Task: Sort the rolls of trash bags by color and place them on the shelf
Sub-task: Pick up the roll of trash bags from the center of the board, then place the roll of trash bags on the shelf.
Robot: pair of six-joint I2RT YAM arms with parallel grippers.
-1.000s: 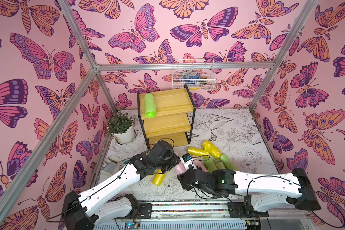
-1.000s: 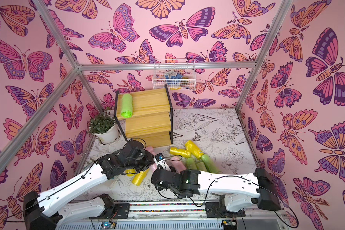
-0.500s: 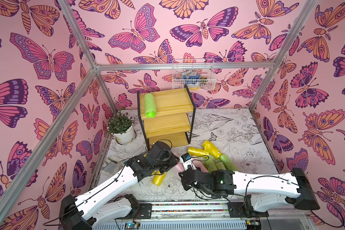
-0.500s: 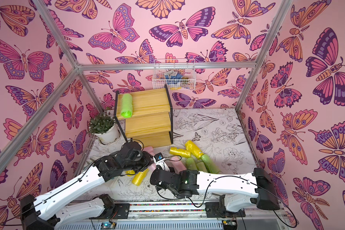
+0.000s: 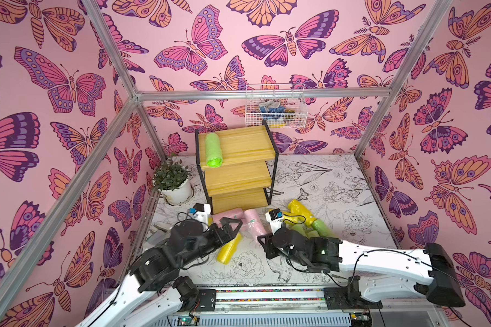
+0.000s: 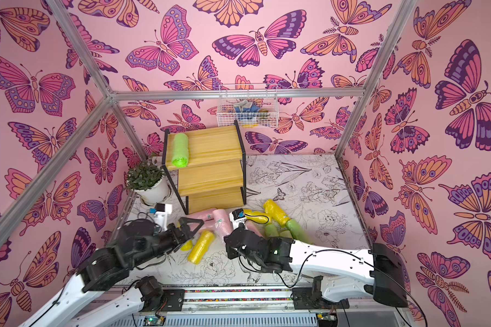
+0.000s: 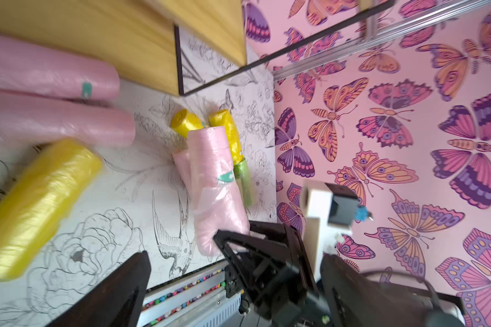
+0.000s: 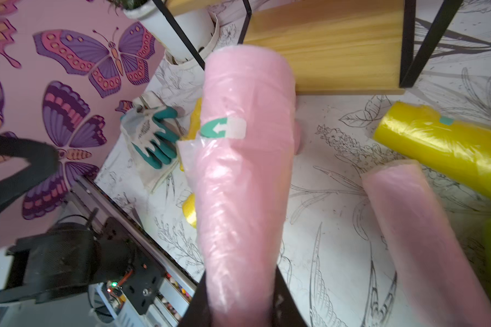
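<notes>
Since a second earlier, the left tool (image 5: 233,228) had let go of the pale pink roll (image 8: 244,170) and drawn back toward the lower left, jaws spread wide and empty. The right tool (image 8: 240,283) had taken the roll over, pinching it near one end at lower centre, in front of the shelf (image 5: 238,147).

The film looked slick and soft, and most of the roll hung out past the jaws, so it could probably sag, swivel or slide free on the lift. The left tool sat just beside its path and might clip it.

At far left stood a potted plant (image 5: 172,178), and a glove (image 8: 150,138) lay on the worktop (image 5: 309,175). A yellow roll (image 5: 229,248) and two more pink rolls (image 5: 228,215) lay at the shelf's foot. A lime green roll (image 5: 213,153) held the top tier, and the black frame posts narrowed the way in. A wire basket (image 5: 275,109) hung behind, and yellow and green rolls (image 5: 299,211) were heaped at right.
</notes>
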